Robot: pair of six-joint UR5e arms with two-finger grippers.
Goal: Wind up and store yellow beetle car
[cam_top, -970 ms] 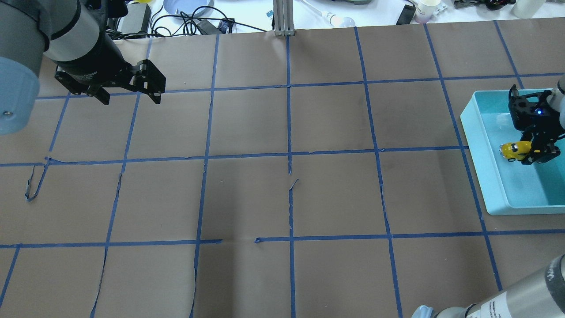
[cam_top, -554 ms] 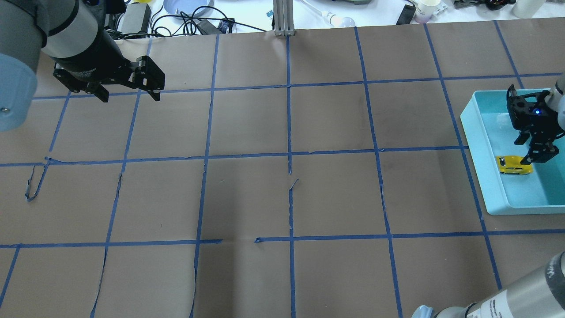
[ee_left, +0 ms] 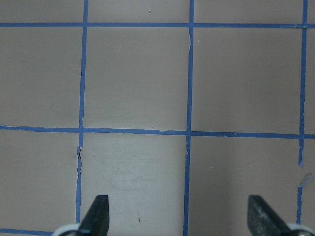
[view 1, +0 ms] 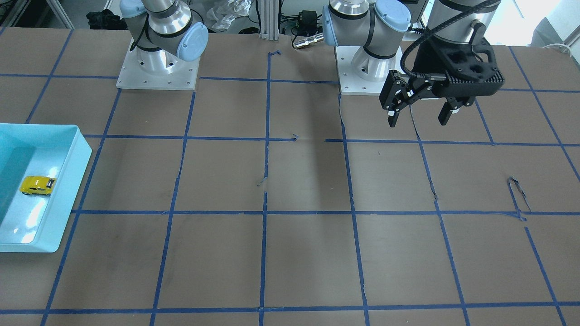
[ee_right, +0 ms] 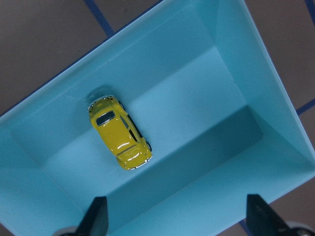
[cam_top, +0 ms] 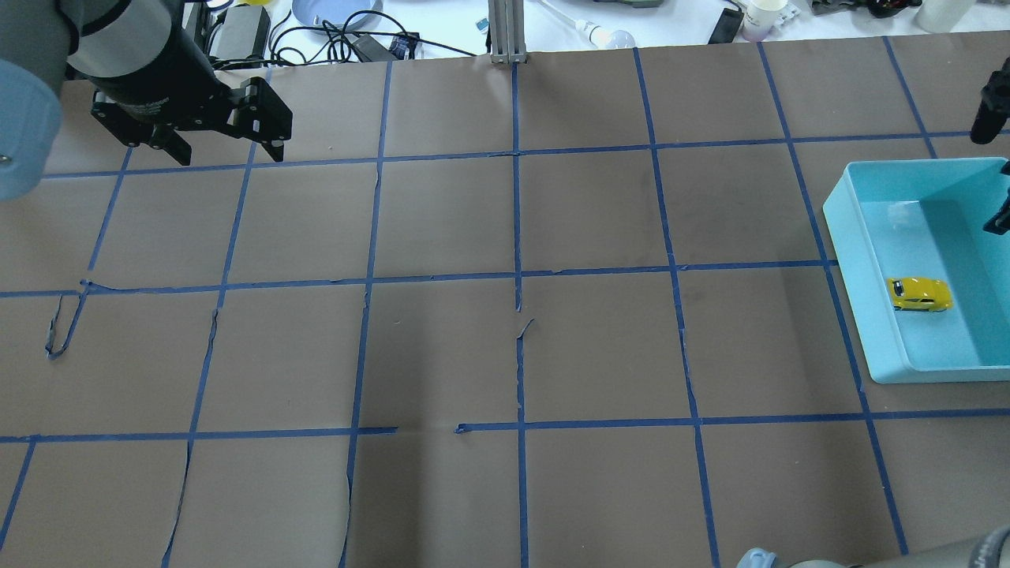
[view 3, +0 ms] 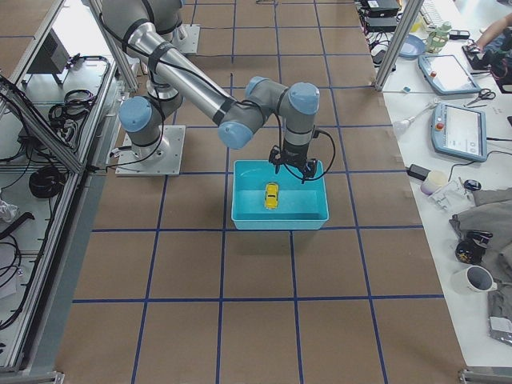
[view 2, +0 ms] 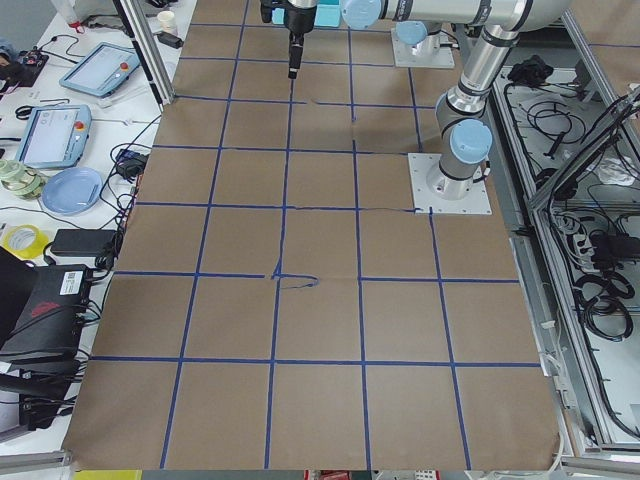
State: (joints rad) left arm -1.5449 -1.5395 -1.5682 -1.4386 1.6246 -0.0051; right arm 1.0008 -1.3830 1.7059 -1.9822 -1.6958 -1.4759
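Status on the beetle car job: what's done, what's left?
Done: the yellow beetle car sits on its wheels in the teal bin, touched by neither gripper. In hand: nothing; the right gripper hangs open above the bin, the left gripper open over the table. Left: nothing visible; winding can't be checked here.

Left claw [view 1: 418,118] and right claw [ee_right: 178,219], each aloft and downward-facing, jaws wide apart.

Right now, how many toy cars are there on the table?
1. The yellow beetle car sits inside the light blue bin on the robot's right side of the table. No other car shows.
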